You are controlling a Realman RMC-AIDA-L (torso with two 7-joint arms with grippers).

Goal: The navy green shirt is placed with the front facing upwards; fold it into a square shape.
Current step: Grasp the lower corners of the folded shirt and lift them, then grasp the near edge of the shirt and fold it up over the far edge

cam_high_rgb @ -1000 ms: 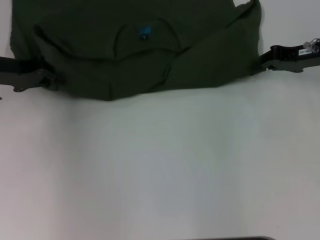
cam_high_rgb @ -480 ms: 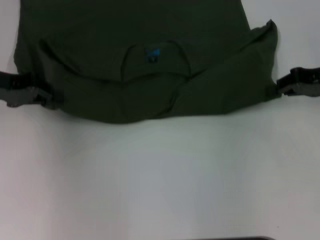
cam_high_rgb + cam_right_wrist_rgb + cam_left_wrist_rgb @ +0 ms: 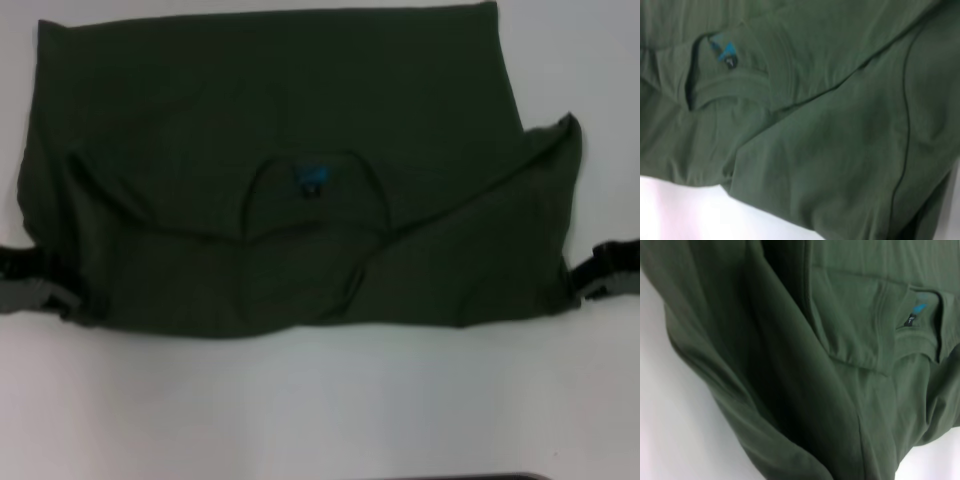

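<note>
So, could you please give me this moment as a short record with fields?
garment: navy green shirt, spread across the white table
collar: faces the near edge, blue label showing
left tool: at the shirt's near left corner
right tool: at the shirt's near right corner
fold: right sleeve area lies creased over the body
lettering: none visible

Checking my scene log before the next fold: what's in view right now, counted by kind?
Shirts: 1, the navy green shirt, on the white table
Neck labels: 1, the blue label
Grippers: 2, the left gripper and the right gripper, at the shirt's near corners
Tables: 1
Total: 5
</note>
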